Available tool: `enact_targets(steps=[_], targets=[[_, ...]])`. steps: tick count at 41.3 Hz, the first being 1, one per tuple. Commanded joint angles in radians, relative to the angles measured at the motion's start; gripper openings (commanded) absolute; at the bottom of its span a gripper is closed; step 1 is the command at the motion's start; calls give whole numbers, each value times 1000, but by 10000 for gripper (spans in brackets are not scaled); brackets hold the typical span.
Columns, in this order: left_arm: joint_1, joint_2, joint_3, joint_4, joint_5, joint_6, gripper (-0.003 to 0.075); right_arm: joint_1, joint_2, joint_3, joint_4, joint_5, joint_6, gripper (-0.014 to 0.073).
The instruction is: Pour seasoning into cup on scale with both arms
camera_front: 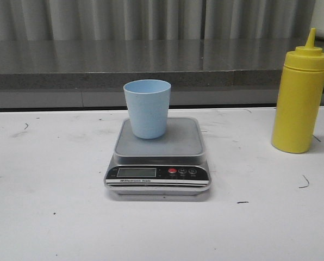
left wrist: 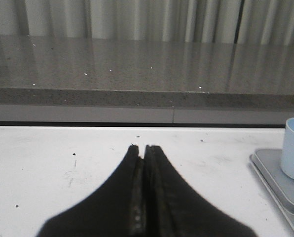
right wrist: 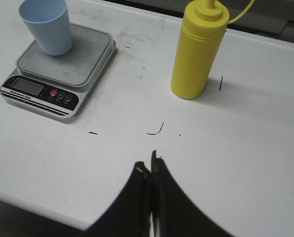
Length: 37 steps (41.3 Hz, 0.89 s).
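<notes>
The white desk (camera_front: pixel 53 217), scuffed with small dark marks, carries everything, and behind its far edge runs a grey speckled ledge (camera_front: pixel 97 60) backed by pale curtains. The yellow seasoning bottle (camera_front: pixel 299 103) stands upright near the right side of the desk, well apart from the scale, its pointed nozzle up and its thin tethered tip cover hanging off to the side; the plastic is opaque, so its fill cannot be told. The silver scale (camera_front: pixel 157 157) sits mid-desk with its black front panel facing the robot, and the display's reading is too small to make out. The light blue cup (camera_front: pixel 147 107) stands upright on the rear left part of the platform, and what shows of its inside in the right wrist view looks bare. Bare desk lies open left of the scale, in front of it, and between scale and bottle. The left claw (left wrist: pixel 143 148) is pressed together over bare desk left of the scale; the right claw (right wrist: pixel 148 163) is likewise pressed together, nearer the robot than the bottle.
</notes>
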Motion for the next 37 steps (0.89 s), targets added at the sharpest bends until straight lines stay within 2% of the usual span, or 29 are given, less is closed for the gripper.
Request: enact_targets(steps=[1, 4, 6, 37], targets=[[29, -69, 67, -50, -164, -3, -20, 0, 7, -33, -26, -56, -11, -67], [37, -122, 120, -57, -175, -3, -20, 0, 7, -33, -26, -56, -11, -67], [37, -150, 115, -57, -115, -3, -20, 0, 7, -33, -26, -56, -11, -67], [37, -147, 118, -57, -102, -3, -20, 0, 8, -33, -26, -48, -11, -67]])
